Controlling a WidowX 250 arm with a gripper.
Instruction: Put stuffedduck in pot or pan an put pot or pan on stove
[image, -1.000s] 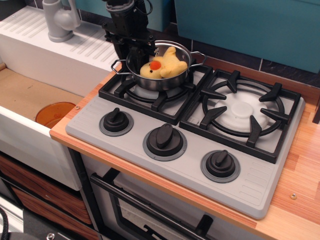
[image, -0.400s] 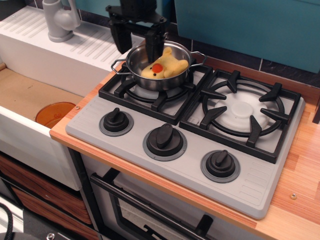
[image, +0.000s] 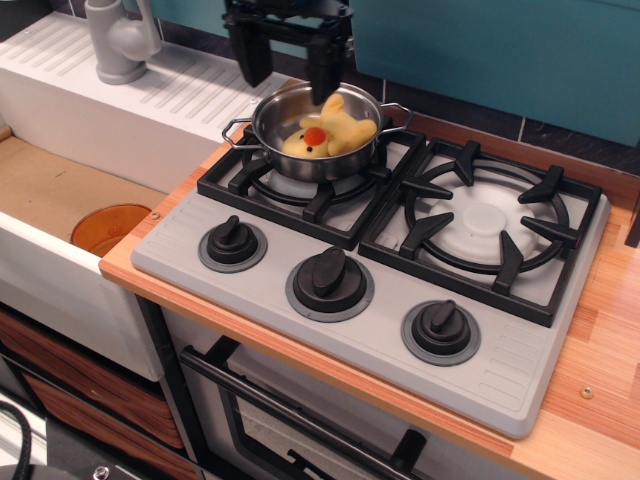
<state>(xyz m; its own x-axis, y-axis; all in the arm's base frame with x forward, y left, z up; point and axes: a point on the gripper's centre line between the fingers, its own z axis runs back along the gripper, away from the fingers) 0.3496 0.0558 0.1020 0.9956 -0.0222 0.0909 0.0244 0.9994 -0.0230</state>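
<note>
The yellow stuffedduck (image: 328, 132) with its orange-red beak lies inside the shiny steel pot (image: 281, 121). The pot stands on the left black grate of the grey stove (image: 380, 330). My black gripper (image: 288, 72) hangs open just above the pot's back rim, its two fingers (image: 251, 55) spread wide and holding nothing. The gripper touches neither the pot nor the duck.
The right burner (image: 486, 220) has a bare grate over a white disc. Three black knobs (image: 329, 278) line the stove front. A sink with an orange plate (image: 110, 226) lies left, with a grey faucet (image: 118, 38) behind. A teal wall stands at the back.
My gripper has let go of the pot's back left rim, opened wide and moved up and sideways. The pot and duck stay on the left burner.
</note>
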